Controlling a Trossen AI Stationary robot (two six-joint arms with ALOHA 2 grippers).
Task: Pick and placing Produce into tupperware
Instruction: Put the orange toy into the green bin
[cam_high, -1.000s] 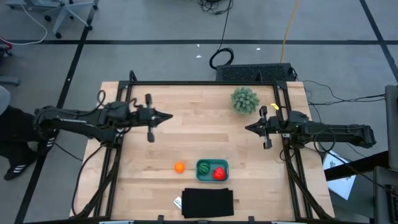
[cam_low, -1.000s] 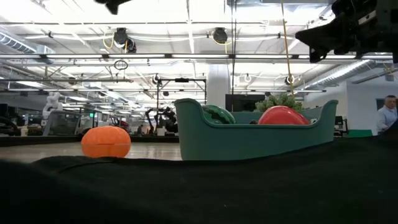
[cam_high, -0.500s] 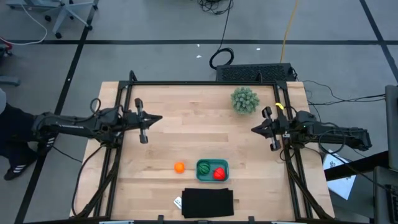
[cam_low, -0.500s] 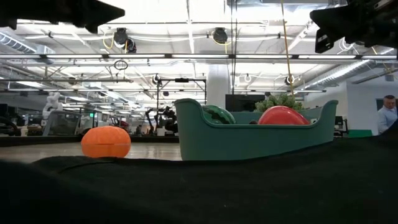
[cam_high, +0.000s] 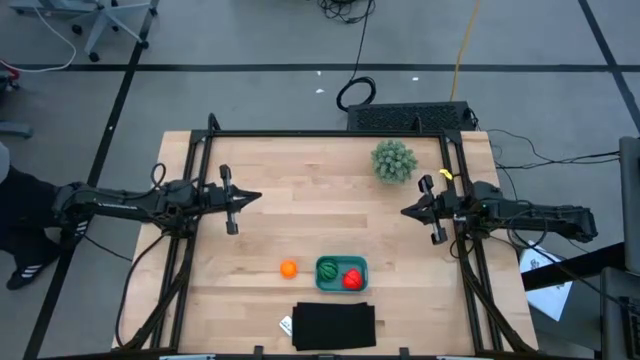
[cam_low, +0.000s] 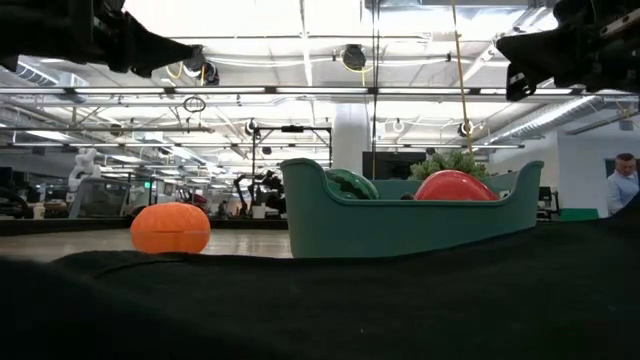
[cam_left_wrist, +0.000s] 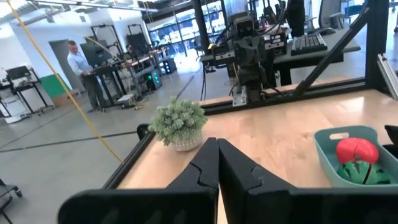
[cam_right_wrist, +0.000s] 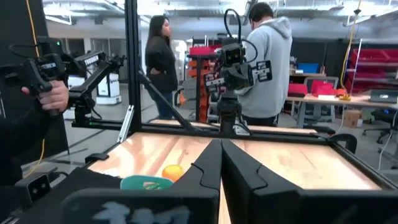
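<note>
Both arms drew back, each tool (cam_high: 258, 194) (cam_high: 404, 211) pressed together; teal tupperware (cam_high: 341, 273) (rounded corners) holds two produce (cam_high: 352, 279).

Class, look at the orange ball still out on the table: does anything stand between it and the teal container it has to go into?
Nothing visible does. The orange ball sits on bare wood just beside the teal container, apart from it, with an open gap between them. The black mat lies nearer the table's front edge, off that line.
</note>
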